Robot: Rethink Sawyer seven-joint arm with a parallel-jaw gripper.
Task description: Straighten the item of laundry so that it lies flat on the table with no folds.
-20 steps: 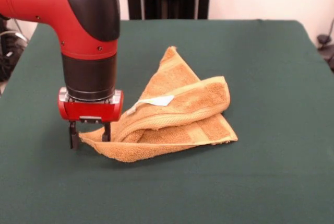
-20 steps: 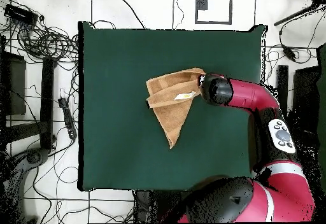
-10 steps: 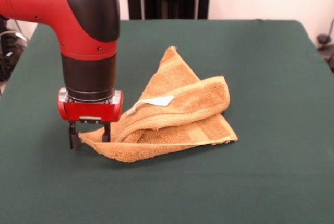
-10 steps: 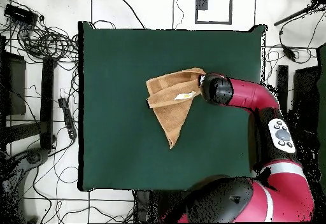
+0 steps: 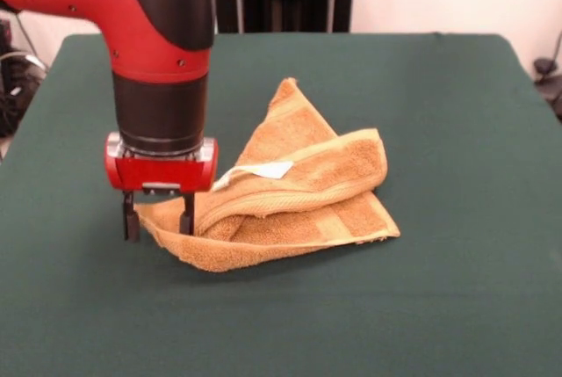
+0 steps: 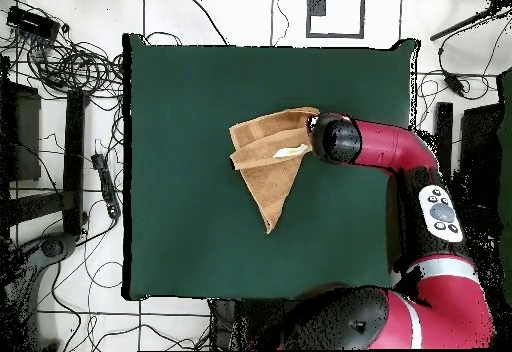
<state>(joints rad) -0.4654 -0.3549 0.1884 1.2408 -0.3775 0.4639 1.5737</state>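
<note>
The orange-tan towel (image 5: 299,192) lies crumpled on the green table (image 5: 457,113), folded over itself into a rough triangle, with its white tag (image 5: 263,170) on top. My gripper (image 5: 158,219) stands upright at the towel's left corner. It is open, its two fingers (image 5: 131,221) astride that corner just above the table. In the overhead view the towel (image 6: 268,158) sits mid-table and the arm's wrist (image 6: 336,138) covers its right corner, hiding the gripper.
Green table top (image 6: 180,118) stretches wide on every side of the towel. Cables and stands (image 6: 60,58) lie on the floor beyond the table's edges. The red arm (image 6: 400,158) reaches in across the table's right edge in the overhead view.
The gripper has shifted slightly right and a little upward at the towel's left corner in the front view. The towel's shape is almost the same.
</note>
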